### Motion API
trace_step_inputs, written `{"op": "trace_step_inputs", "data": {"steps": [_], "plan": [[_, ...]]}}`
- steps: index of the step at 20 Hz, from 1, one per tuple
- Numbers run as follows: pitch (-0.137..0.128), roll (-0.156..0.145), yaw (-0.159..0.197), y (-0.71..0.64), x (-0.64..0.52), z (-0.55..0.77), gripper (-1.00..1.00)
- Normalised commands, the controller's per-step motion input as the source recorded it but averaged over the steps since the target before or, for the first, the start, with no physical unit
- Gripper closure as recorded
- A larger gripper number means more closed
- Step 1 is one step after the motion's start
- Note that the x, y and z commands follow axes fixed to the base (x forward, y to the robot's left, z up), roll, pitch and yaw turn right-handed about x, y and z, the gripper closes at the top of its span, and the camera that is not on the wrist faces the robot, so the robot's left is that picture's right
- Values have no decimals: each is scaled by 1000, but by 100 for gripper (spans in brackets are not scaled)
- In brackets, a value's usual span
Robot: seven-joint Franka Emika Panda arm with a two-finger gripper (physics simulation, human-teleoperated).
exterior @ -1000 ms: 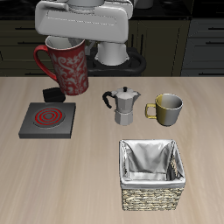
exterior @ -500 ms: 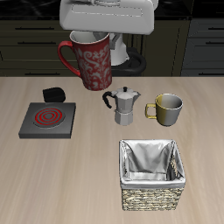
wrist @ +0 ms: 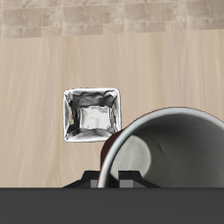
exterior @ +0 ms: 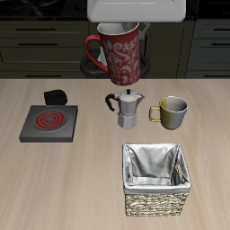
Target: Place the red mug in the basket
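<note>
The wooden table (exterior: 54,189) is spread across the exterior view, pale and wide, with dark cabinets (exterior: 36,40) seen behind it. High above the table's back, the gripper (exterior: 119,27) is seen as a broad white block at the frame's upper edge, and the red mug (exterior: 119,59) is held clamped at its rim, lifted well clear of the surface and hung upright, its curved handle turned toward the hotplate's side. The fingertips themselves are seen in the wrist view, one on each side of the mug's rim, and the mug is plainly carried in the air by them.

Near the table's front edge, the basket (exterior: 155,205) is found: square, woven, lined in shiny silver-grey, and open at the top. It is well apart from the lifted mug. In the wrist view the basket (wrist: 68,112) is seen from straight above against the wood grain, its crumpled lining bright, while the red mug (wrist: 166,118) is shown close up, pale grey rim and interior filling much of that view and overlapping one corner of the basket.

Farther back, a black hotplate (exterior: 30,133) with a red coil is laid flat, a small black object (exterior: 56,96) just behind it. Beside each other in mid-table, a metal moka pot (exterior: 128,110) and an olive-yellow mug (exterior: 172,111) are stood upright, the moka pot almost directly under the carried mug.
</note>
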Motion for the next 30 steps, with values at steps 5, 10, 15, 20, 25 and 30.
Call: {"op": "trace_step_inputs", "data": {"steps": [5, 10, 15, 20, 25, 30], "plan": [[-3, -8, -18, 195, 69, 95, 100], [-9, 52, 13, 375, 16, 71, 100], [-11, 48, 26, 406, 41, -9, 100], [11, 39, 35, 377, 77, -191, 100], [17, 9, 0, 172, 167, -261, 100], [9, 6, 9, -2, 160, -244, 100]]}}
